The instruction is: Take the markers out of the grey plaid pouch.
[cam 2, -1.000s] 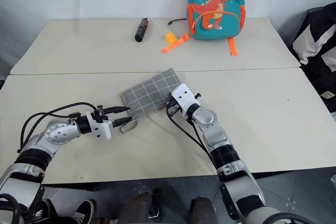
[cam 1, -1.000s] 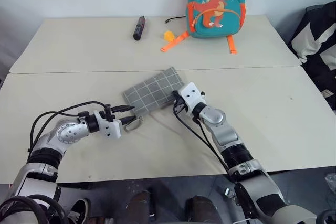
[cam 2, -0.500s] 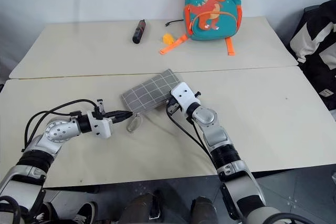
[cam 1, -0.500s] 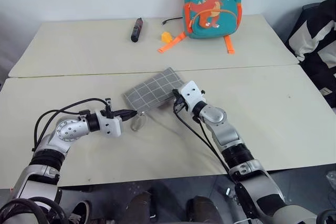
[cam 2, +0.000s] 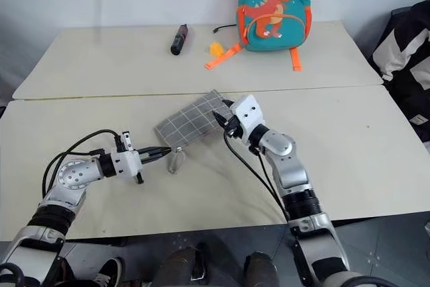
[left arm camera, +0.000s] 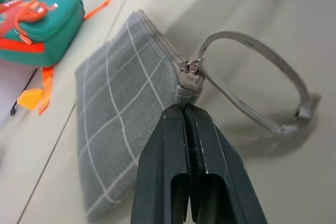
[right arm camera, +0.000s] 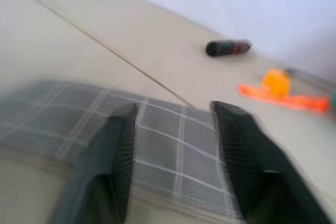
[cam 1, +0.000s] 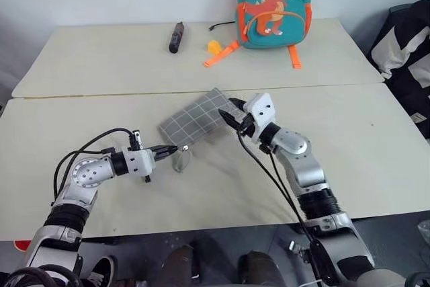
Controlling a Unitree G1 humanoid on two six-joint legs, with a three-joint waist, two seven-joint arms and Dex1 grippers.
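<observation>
Your left gripper [left arm camera: 185,109] has its jaws pressed together on the zipper-end tab of the grey plaid pouch [cam 1: 196,117], at the pouch's near corner, with the grey wrist loop [left arm camera: 262,93] curving away beside it. Your right gripper [cam 1: 232,113] has its jaws spread, one to either side of the pouch's far end, just above the fabric and not clamping it. The pouch lies flat and slanted on the surface [cam 1: 101,112], between the two grippers. No marker can be seen outside the pouch. Farther back on the surface lie a dark stick with a reddish band [cam 1: 176,35] and a small orange piece [cam 1: 215,46], beside a teal dinosaur backpack [cam 1: 272,6].
</observation>
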